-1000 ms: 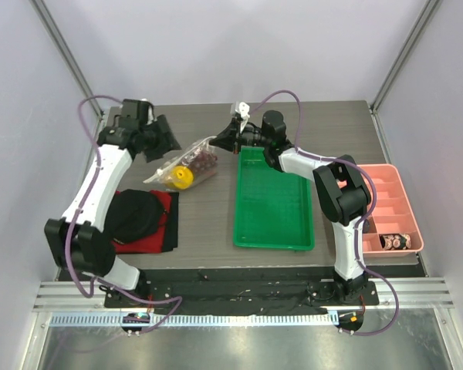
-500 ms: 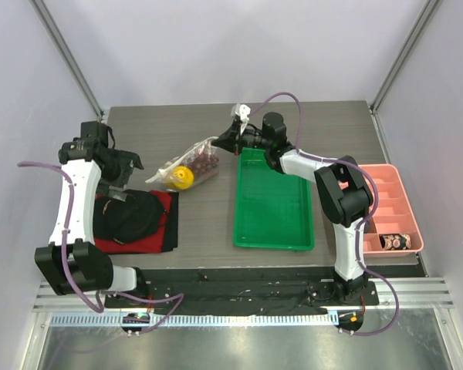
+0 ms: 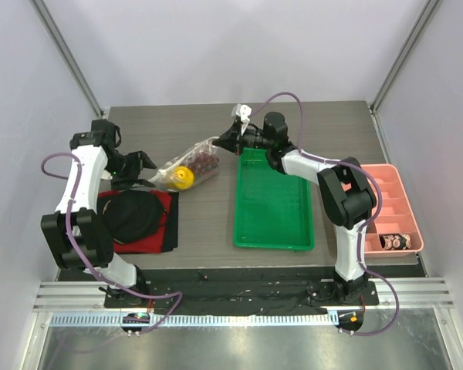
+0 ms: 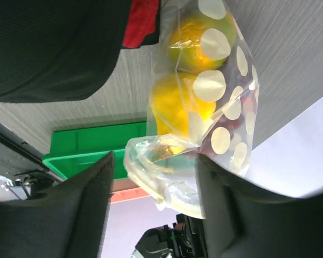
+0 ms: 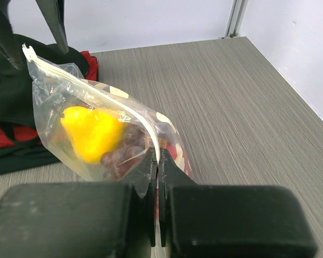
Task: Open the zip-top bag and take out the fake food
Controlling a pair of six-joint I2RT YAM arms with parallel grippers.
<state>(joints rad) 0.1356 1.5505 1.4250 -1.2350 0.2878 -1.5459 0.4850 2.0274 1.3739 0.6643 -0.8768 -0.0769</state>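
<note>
The clear polka-dot zip-top bag [image 3: 187, 166] hangs tilted from my right gripper. It holds the yellow piece [image 3: 183, 176], the dark red grape cluster [image 3: 207, 161] and a red piece [image 5: 174, 152] seen only in the right wrist view. My right gripper [image 3: 230, 142] is shut on the bag's zip strip edge [image 5: 134, 115]. My left gripper [image 3: 145, 168] is open at the bag's left end; in the left wrist view the bag [image 4: 204, 107] shows between its fingers [image 4: 86, 209], untouched as far as I can tell.
A green tray [image 3: 272, 202] lies right of the bag. A red cloth [image 3: 168, 223] with a black lump on it sits at the left front. A pink divided bin [image 3: 387, 204] stands at the right edge.
My left arm swung from the back left, out toward the left edge, then in to the bag's left end. The right gripper kept its hold; the bag barely moved.
</note>
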